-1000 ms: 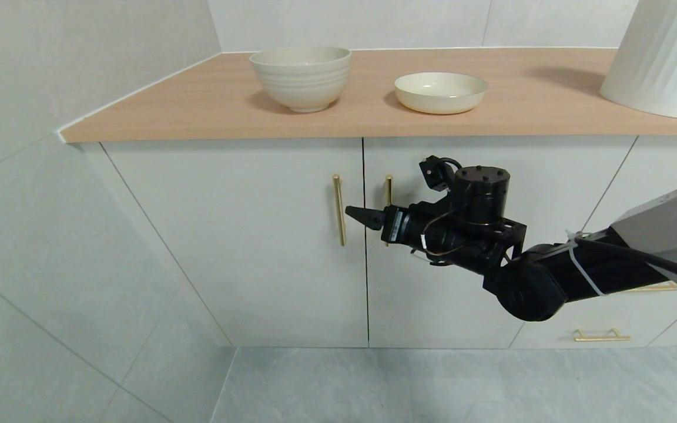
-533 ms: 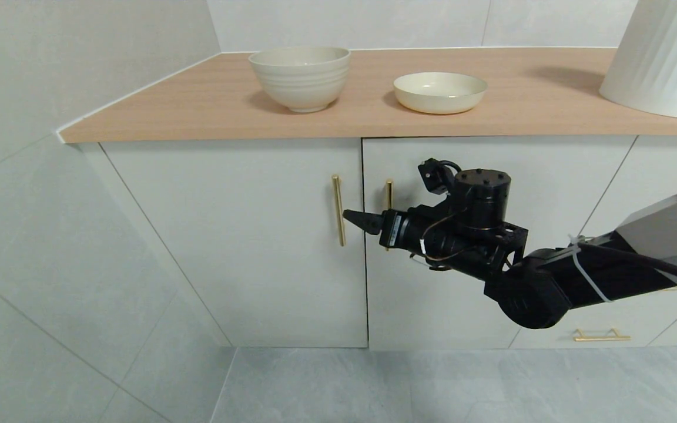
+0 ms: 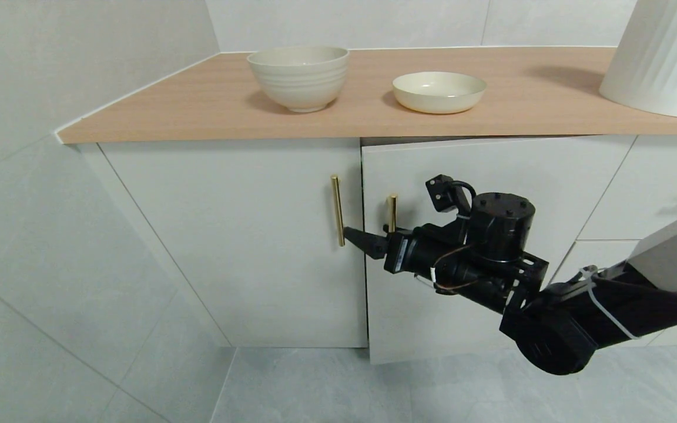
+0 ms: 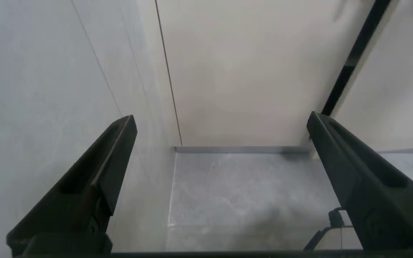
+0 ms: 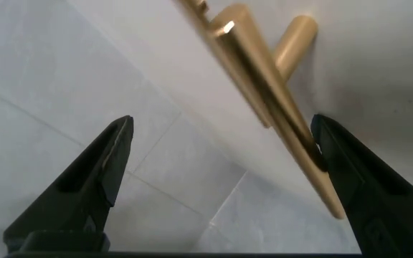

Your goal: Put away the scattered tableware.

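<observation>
The right end effector [image 3: 368, 242] is at the front of the pale cabinet with its fingers spread apart, and the slim brass bar handle [image 5: 264, 93] of the right-hand cabinet door [image 3: 491, 170] lies between them against the inner face of one finger [image 5: 350, 179]; that door stands slightly ajar. The left end effector [image 4: 221, 122] is also open, holding nothing, over grey floor beside the cabinet. Both the deep cream ribbed ceramic bowl [image 3: 298, 76] and the shallow cream ceramic dish [image 3: 439, 91] sit apart on the wooden tabletop [image 3: 197, 111] above the doors.
</observation>
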